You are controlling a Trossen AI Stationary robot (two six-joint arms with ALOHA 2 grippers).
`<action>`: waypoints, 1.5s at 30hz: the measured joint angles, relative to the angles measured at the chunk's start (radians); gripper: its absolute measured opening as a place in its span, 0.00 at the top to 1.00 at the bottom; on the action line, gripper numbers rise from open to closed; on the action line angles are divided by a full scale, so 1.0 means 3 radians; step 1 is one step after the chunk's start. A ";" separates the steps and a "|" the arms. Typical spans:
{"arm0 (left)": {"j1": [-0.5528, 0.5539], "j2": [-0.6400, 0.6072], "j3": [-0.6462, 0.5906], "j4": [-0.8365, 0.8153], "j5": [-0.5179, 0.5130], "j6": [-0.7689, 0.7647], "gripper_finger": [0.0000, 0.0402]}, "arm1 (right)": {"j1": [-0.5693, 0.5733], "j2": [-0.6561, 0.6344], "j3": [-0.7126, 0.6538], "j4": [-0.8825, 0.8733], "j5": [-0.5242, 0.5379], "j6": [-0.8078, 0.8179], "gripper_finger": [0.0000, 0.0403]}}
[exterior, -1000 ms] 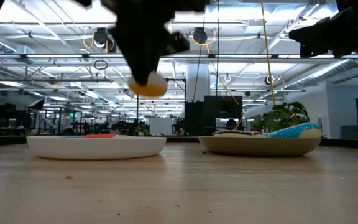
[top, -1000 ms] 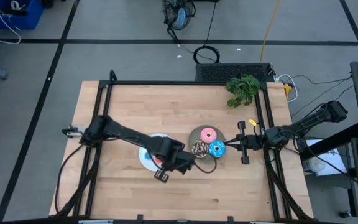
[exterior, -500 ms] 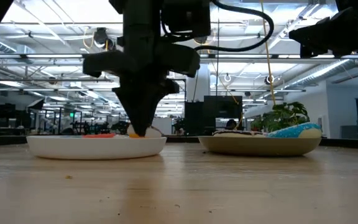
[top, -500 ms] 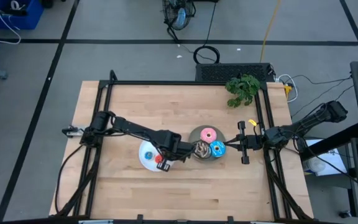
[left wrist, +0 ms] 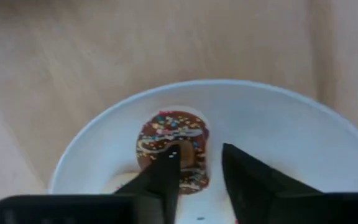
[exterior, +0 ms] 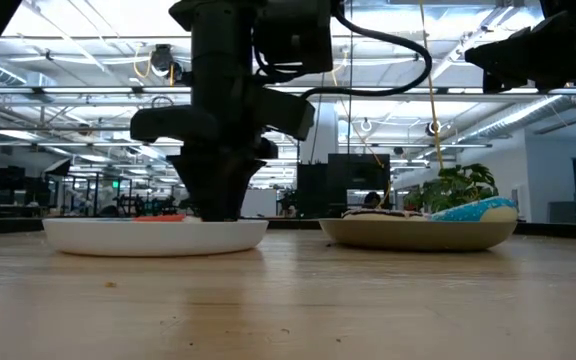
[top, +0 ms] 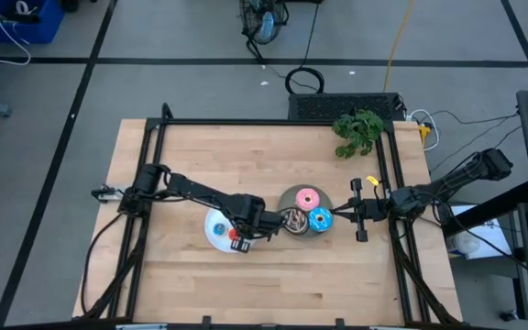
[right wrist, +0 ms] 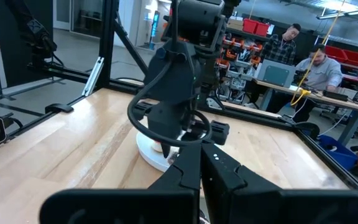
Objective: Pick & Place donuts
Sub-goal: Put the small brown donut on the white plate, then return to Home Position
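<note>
Pale wood planks form the butcher-block table (top: 181,156), ringed by a black metal frame, with a small green potted plant (top: 357,131) at its far edge. Near the table's middle sits a round white plate (top: 216,229), and a short gap from it on the plant's side is a round grey plate (top: 293,197).

On the grey plate lie three larger toy rings close together: a pink frosted donut (top: 307,198) toward the plant, a blue sprinkled donut (top: 320,220) beside it, and a brown sprinkled donut (top: 294,220) on the side nearest the white plate. On the white plate the overhead view shows a tiny blue donut (top: 217,228) and a tiny red donut (top: 233,233) next to it.

Reaching across the white plate, the left gripper (left wrist: 199,167) is down at its surface. The wrist camera shows its two dark fingers (left wrist: 166,174) slightly parted, one fingertip in the hole of a tiny brown donut with coloured sprinkles (left wrist: 173,140) that rests flat on the plate, the other finger just outside the ring. Whether the fingers press on it or merely straddle it is hard to tell; the ring looks set down rather than lifted.

Beyond the grey plate, level with the blue sprinkled donut, the right gripper (top: 345,216) waits above the table with its fingers closed together and empty.
</note>
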 joint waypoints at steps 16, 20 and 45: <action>-0.0047 0.0003 0.0738 -0.1032 -0.0205 -0.0248 0.44 | 0.0000 0.0000 -0.0001 0.0001 0.0000 -0.0009 1.00; -0.0169 0.0002 0.1229 -0.1795 -0.0208 -0.0502 0.52 | 0.0001 0.0000 0.0000 -0.0004 0.0000 -0.0008 1.00; -0.0793 -0.4576 -0.2575 0.2333 -0.1391 -0.0248 0.99 | -0.0001 0.0001 0.0000 -0.0023 0.0166 -0.0003 1.00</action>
